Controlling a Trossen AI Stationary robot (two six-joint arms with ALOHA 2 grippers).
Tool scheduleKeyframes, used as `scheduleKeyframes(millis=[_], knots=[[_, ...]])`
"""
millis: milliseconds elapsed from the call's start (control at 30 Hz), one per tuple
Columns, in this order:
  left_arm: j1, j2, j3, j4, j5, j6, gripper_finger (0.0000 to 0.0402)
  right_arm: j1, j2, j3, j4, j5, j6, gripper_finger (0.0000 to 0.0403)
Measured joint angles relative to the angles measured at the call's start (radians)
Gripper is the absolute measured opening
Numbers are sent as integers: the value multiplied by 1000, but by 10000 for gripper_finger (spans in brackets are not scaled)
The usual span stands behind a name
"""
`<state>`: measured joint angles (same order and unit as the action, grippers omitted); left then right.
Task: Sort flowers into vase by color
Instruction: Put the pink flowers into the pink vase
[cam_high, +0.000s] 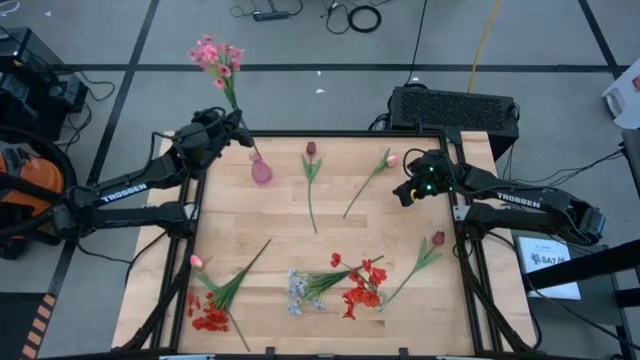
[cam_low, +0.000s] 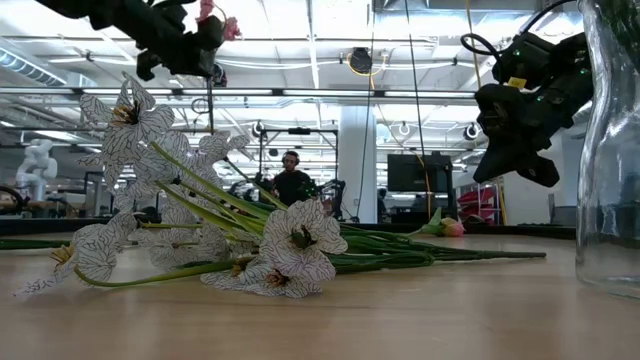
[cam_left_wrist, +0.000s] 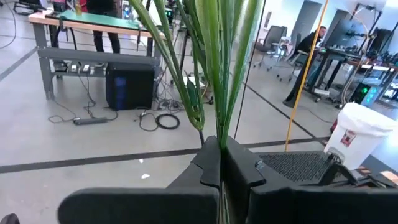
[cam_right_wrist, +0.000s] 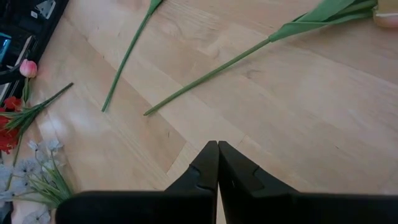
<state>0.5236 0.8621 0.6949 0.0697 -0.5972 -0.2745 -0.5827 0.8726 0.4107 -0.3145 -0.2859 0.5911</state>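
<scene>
A pink cluster spray (cam_high: 217, 55) is held by my left gripper (cam_high: 236, 122), which is shut on its green stem at the table's far left corner. The spray slants, its blooms out past the far edge. Its lower end reaches the neck of the small pink vase (cam_high: 261, 170), which stands on the table. My right gripper (cam_high: 405, 193) hangs shut with nothing in it over the table's far right, to the right of the stem of a pink bud flower (cam_high: 392, 160). Maroon tulips (cam_high: 311, 150), red clusters (cam_high: 362, 287) and a pale blue-white bunch (cam_high: 300, 290) lie flat on the wood. My left gripper pinches the spray's stem and leaves (cam_left_wrist: 219, 132) between its two fingers (cam_left_wrist: 208, 163), well below the blooms. The fingers come in level from the table's left and lie across the stem. The spray stands tilted; whether its lower end is inside the vase's neck (cam_high: 257, 158) I cannot tell.
A second maroon tulip (cam_high: 437, 238) lies near the right edge. A pink bud (cam_high: 197, 261) and a red cluster (cam_high: 208, 317) lie at the near left. A clear glass vessel (cam_low: 610, 150) stands close to the low camera. A black box (cam_high: 455, 108) sits beyond the far edge.
</scene>
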Motion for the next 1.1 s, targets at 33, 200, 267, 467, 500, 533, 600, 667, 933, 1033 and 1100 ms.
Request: scheduleKeyframes(millis=[33,200,267,467,500,533,600,667,933,1033,1100], knots=[[0,-1,0,7,0,1,2,0,0,0,0,0,0,0],[0,-8,0,106,19,57,2,0,0,0,0,0,0,0],[0,-21,5,123,21,81,2,0,0,0,0,0,0,0],[0,-70,37,49,21,106,2,0,0,0,0,0,11,0],[0,-77,37,27,20,104,2,0,0,0,0,0,15,0],[0,-80,37,8,20,99,2,0,0,0,0,0,17,0],[0,-81,36,-29,20,80,2,0,0,0,0,0,18,0],[0,-74,26,-36,20,52,2,0,0,0,0,0,18,0],[0,-33,-36,-25,20,12,2,0,0,0,0,0,19,0],[0,-26,-88,26,20,-8,2,0,0,0,0,1,26,0],[-3,-25,-132,81,20,-9,2,0,0,0,0,1,27,0]])
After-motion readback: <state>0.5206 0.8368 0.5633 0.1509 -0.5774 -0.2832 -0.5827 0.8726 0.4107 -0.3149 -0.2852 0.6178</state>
